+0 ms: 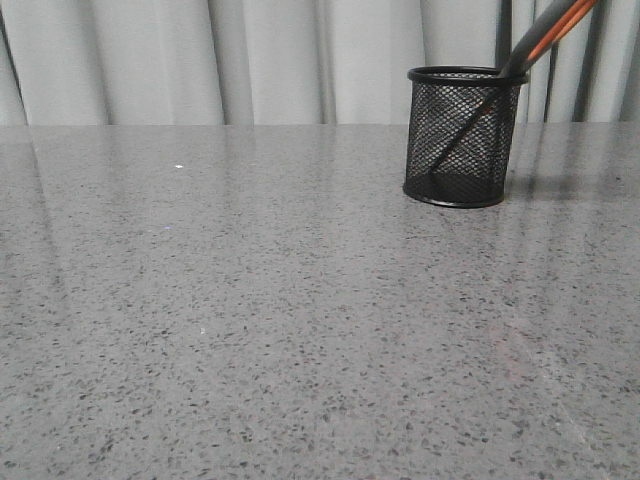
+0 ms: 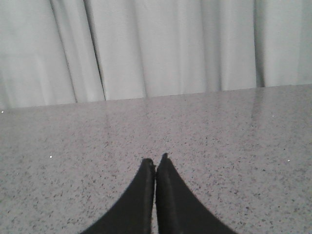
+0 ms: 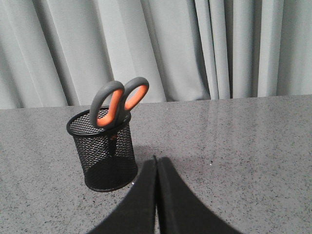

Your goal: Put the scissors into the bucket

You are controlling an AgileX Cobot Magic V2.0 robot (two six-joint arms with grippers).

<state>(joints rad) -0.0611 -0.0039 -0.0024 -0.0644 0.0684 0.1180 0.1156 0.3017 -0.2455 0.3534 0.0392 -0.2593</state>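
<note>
Both tools closed, empty: left tool (image 2: 155, 163), right tool (image 3: 156, 163) above worktop (image 1: 250, 330). Scissors (image 3: 118, 102) blades-down in bucket (image 1: 462, 135), upper right of front view, handles leaning on rim; task looks finished.

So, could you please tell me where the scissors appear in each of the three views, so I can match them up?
Front view: the scissors are at top right, handles leaning out over the cup's rim, cut off by the picture's edge.
Left wrist view: not in it; only table and curtain.
Right wrist view: left of centre, both handle loops sticking up out of the cup.
Shared landmark: the black mesh cup that holds them.
</note>
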